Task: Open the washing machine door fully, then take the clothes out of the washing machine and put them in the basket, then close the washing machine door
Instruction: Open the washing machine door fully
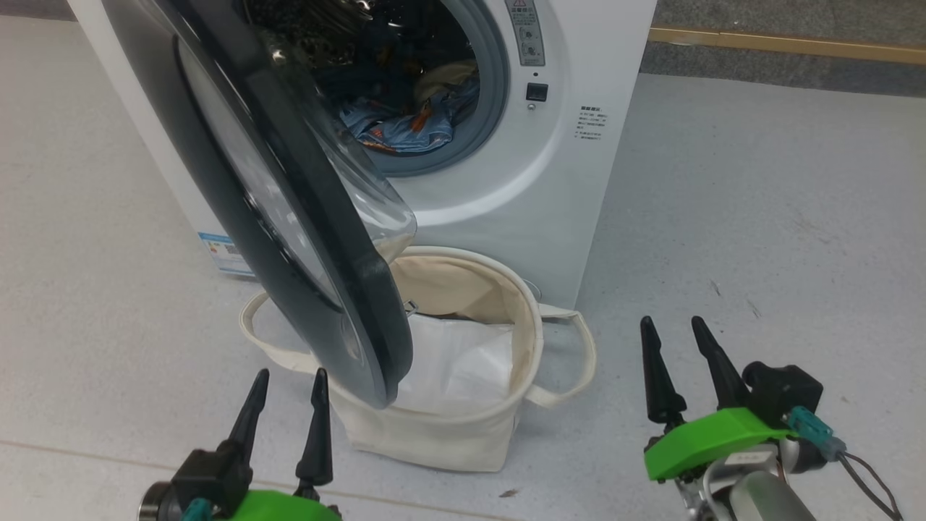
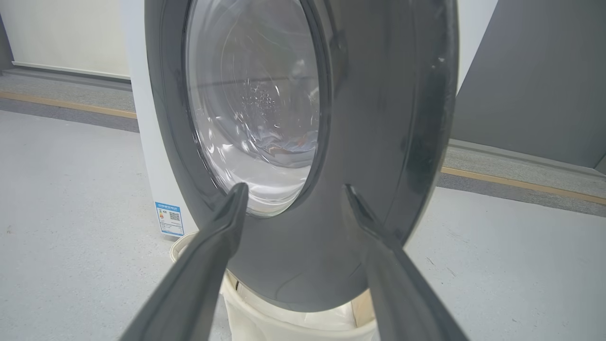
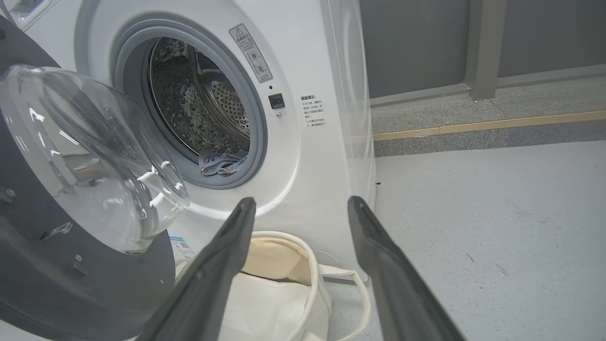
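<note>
Gaping empty: left claw (image 2: 294,187) facing washing machine door (image 2: 378,142), right claw (image 3: 301,200) facing washer's white front.

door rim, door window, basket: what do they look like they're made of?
Door rim: probably moulded plastic, dark and glossy; smooth, with soft reflections.
Window: clear bulging bowl, glass or clear plastic; see-through, with sharp highlights.
Basket: cream woven cloth, canvas-like, matte; its walls sag and crease.

Black-rimmed door (image 1: 289,239), white washer (image 1: 550,181), blue orange-printed clothes (image 1: 405,126), cream basket (image 1: 434,427).
</note>
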